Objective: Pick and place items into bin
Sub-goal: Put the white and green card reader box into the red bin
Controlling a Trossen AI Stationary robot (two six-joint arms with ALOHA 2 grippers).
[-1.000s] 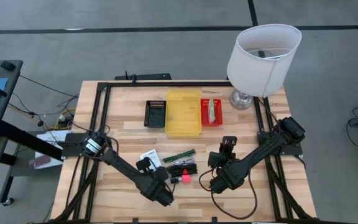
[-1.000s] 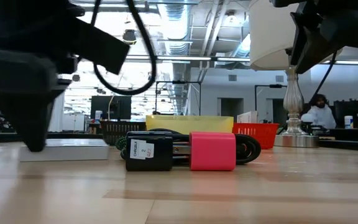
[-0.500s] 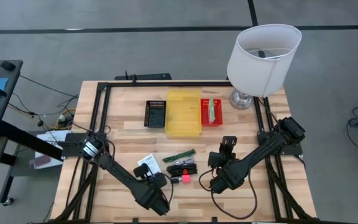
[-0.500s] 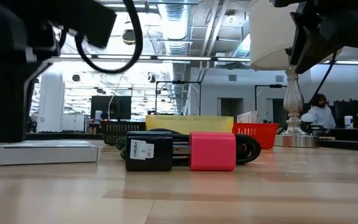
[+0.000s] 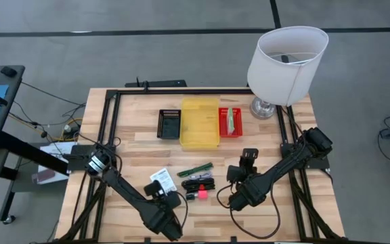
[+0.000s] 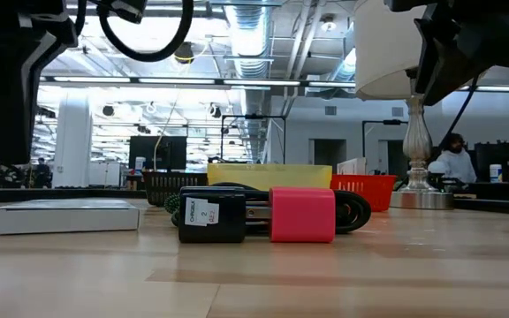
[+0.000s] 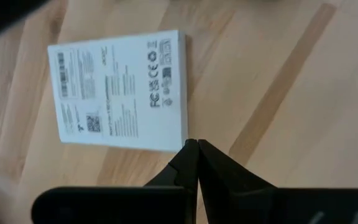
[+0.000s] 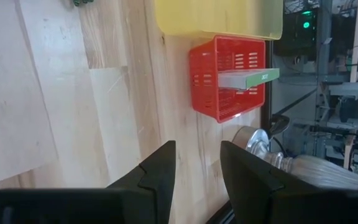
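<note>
Left hand [image 7: 192, 149] near desk [image 5: 141, 149] front edge, left of centre, fingers pressed together, nothing pinched, tips just beside near edge of flat white labelled packet [image 7: 120, 90]. Packet flat on wood, label side up, just behind left hand, left of item cluster. Right hand [image 8: 197, 165] near front edge, right of centre, fingers spread, empty, pointing toward desk back. Cluster at front centre between both hands: pink-red block [image 6: 302, 214] touching black plug [image 6: 212, 217] with white tag, dark cord [image 6: 356, 210] looped behind them; bundled green cord [image 5: 196, 169] just behind cluster, angled. Low view: packet [image 6: 64, 215] well left of block, all resting on desk. Along back edge, left to right: black basket [image 5: 169, 123], yellow tray [image 5: 200, 123], red basket [image 8: 227, 78], lamp [image 5: 286, 57] at back right corner. Yellow tray touching or just beside both baskets. Green-striped packet [image 8: 247, 78] standing in red basket, top edge poking above rim. Yellow tray contents: cannot tell from low view; looks bare from above. White packet, block, plug, both cords all outside any bin. Person [image 6: 456, 159] seated in room beyond desk, far right in low view.
</note>
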